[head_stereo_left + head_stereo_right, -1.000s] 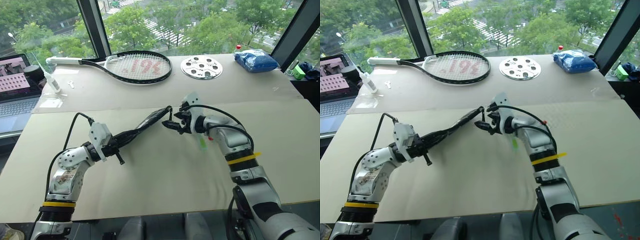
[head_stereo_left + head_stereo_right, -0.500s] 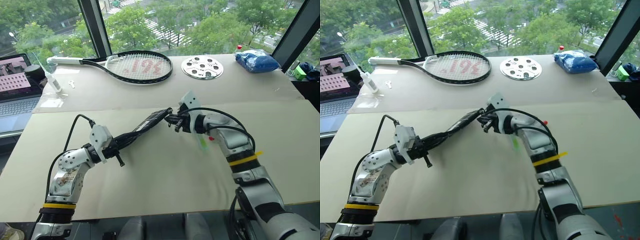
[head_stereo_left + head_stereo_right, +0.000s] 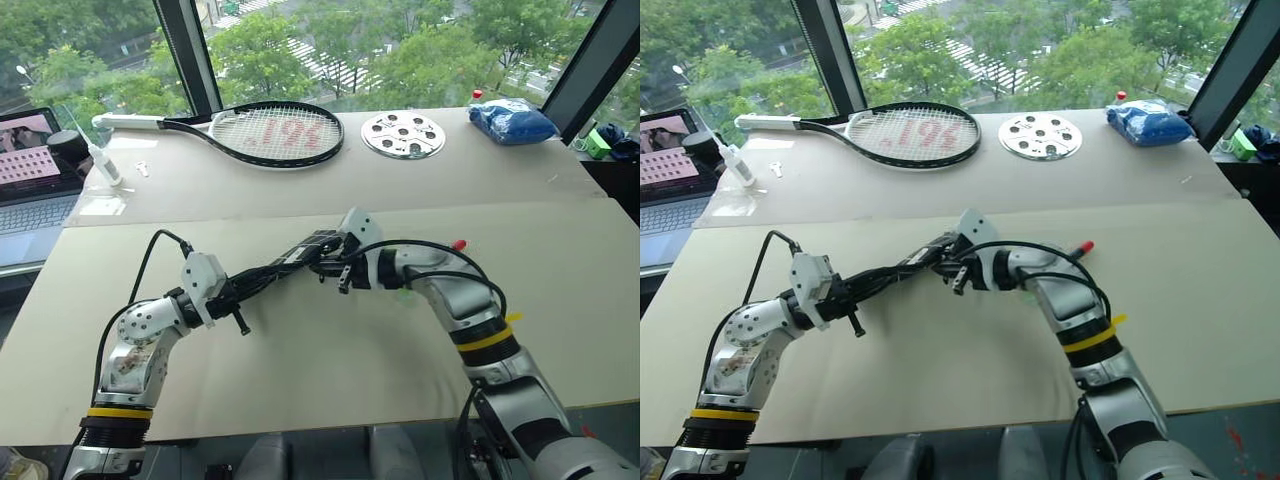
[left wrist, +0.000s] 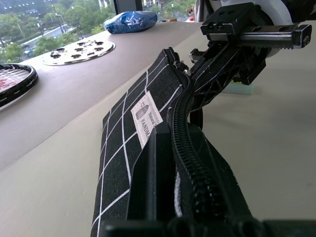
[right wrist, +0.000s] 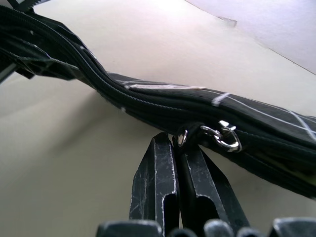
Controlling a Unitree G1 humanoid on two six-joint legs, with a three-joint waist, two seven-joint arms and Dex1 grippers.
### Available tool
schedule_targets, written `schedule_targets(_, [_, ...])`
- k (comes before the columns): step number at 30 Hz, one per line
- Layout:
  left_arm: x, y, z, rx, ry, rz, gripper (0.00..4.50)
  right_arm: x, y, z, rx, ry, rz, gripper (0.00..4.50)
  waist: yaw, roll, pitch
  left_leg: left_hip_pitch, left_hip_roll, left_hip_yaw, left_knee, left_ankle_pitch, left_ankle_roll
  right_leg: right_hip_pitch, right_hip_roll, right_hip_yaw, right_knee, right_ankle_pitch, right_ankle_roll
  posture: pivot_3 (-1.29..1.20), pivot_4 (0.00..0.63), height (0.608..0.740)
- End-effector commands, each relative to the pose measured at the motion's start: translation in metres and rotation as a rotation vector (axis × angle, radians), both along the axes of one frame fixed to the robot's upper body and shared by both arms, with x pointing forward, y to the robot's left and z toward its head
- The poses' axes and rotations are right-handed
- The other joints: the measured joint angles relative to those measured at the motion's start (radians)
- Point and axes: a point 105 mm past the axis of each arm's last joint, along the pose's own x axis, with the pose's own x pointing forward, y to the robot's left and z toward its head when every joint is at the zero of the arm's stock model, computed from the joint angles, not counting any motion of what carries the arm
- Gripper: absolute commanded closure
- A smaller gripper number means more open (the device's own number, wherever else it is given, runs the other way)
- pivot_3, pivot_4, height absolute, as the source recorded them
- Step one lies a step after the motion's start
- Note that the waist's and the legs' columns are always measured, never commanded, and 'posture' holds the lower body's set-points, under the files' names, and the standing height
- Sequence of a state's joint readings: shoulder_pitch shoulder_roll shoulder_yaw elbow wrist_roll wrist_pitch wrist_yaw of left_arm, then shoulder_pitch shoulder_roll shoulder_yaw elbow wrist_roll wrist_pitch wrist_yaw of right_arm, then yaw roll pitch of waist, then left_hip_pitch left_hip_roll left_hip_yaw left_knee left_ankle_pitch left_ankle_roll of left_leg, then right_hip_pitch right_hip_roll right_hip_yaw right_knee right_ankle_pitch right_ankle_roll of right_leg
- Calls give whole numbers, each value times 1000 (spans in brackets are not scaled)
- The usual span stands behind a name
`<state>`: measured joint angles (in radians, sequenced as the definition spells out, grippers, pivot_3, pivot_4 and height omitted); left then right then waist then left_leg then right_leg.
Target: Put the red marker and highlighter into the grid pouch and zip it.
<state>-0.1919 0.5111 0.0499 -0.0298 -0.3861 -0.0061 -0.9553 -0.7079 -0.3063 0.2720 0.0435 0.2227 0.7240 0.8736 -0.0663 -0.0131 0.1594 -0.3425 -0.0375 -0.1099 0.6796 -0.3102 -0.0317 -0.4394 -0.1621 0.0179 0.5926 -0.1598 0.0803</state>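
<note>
While my left gripper (image 3: 243,291) clamps one end of the black white-gridded fabric pouch (image 3: 290,258) above the beige table (image 3: 330,370), my right gripper (image 5: 177,148) is pinched on its zipper pull (image 5: 224,137).

your left arm reaches forward from the lower left, forearm raised over the table, and your left gripper (image 3: 243,292) points level toward the right. its fingers (image 4: 163,177) are closed on one end of the grid pouch (image 4: 143,128). your right arm comes in from the lower right, elbow bent, wrist turned to the left. your right gripper (image 3: 335,268) has its two fingers (image 5: 158,177) pressed together at the zipper pull strap (image 5: 195,136) of the pouch.
</note>
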Motion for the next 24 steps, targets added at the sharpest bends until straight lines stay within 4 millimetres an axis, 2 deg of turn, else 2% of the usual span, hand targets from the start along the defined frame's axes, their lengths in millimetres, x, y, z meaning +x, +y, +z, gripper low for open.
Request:
schedule_targets(1, [0,-6,11,3,-49,-26,4500,-29,25,15,52,7,155,4427,3,0,0,0,0,0,0,0,0,0,0,0,0,0,0,0,150,740])
schedule_targets(5, [1,-8,13,3,-50,-33,4500,-46,39,-6,-17,33,205,4427,3,0,0,0,0,0,0,0,0,0,0,0,0,0,0,0,150,740])
schedule_targets(9, [1,-10,14,2,-50,-38,4500,-54,47,-3,11,68,236,4427,3,0,0,0,0,0,0,0,0,0,0,0,0,0,0,0,150,740])
schedule_targets(12, [1,-10,14,3,-50,-40,4500,-51,49,3,56,103,220,4427,3,0,0,0,0,0,0,0,0,0,0,0,0,0,0,0,150,740])
schedule_targets(14, [1,-10,15,5,-51,-41,4500,-40,44,1,50,91,172,4427,3,0,0,0,0,0,0,0,0,0,0,0,0,0,0,0,150,740])
schedule_targets(17, [1,-10,16,6,-53,-41,4500,-24,30,8,79,69,101,3690,3,0,0,0,0,0,0,0,0,0,0,0,0,0,0,0,150,740])
schedule_targets(20, [0,-10,16,6,-55,-42,4500,-13,4,26,131,64,42,2753,6,0,0,0,0,0,0,0,0,0,0,0,0,0,0,0,150,740])
schedule_targets(23, [-2,-10,17,6,-55,-41,4500,-17,-31,50,202,64,48,1707,15,0,0,0,0,0,0,0,0,0,0,0,0,0,0,0,150,740])
schedule_targets(24, [-2,-10,16,5,-55,-40,4500,-19,-42,59,229,60,51,1479,19,0,0,0,0,0,0,0,0,0,0,0,0,0,0,0,150,740])
